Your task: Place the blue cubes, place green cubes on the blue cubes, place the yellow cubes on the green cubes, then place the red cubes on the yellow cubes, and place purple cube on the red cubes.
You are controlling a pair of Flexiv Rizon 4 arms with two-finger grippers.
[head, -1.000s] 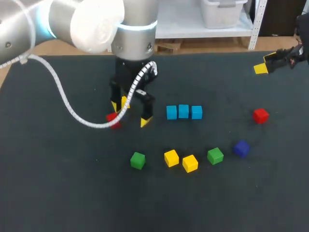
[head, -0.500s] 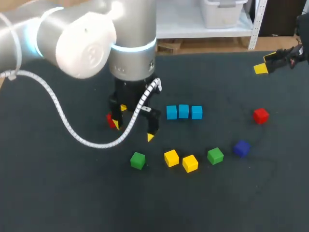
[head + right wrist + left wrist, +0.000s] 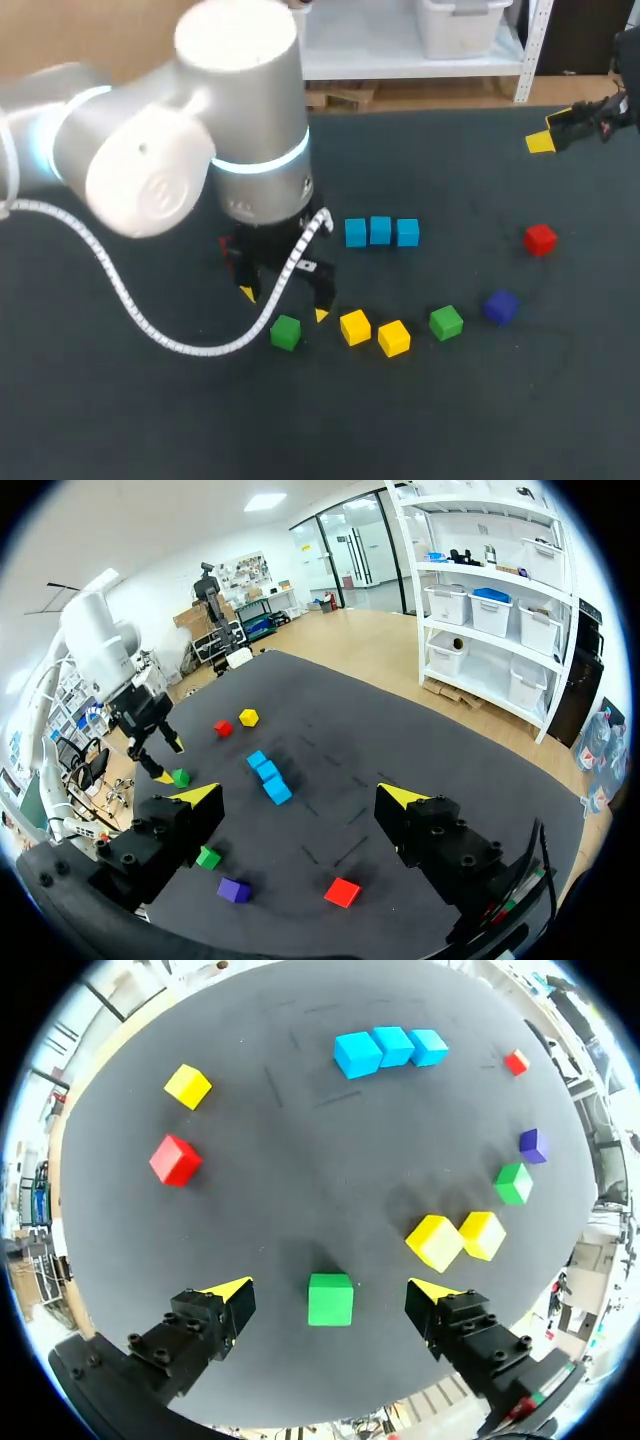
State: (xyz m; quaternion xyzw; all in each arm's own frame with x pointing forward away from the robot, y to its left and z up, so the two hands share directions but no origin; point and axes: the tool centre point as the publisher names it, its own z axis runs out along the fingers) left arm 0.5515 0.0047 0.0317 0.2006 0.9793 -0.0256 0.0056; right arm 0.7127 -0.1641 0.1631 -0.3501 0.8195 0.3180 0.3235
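over the last second the left arm (image 3: 190, 150) has swung across the dark bench (image 3: 120, 410), away from the red cube (image 3: 175, 1159) and down over the left-hand green cube (image 3: 285, 332). its jaws gape wide and empty, with that cube lying on the bench midway between the yellow tips (image 3: 228, 1288), touching neither. the right arm (image 3: 590, 118) sits at the far corner, jaws spread on nothing. i'd say the grasp wants a straight, centred drop, minding the yellow cube (image 3: 355, 327) just beside, then a carry to the row of three blue cubes (image 3: 380, 231). from overhead the wrist mostly hides the red cube and wholly hides a third yellow cube (image 3: 188, 1086). the jaws' height above the bench is hard to judge.
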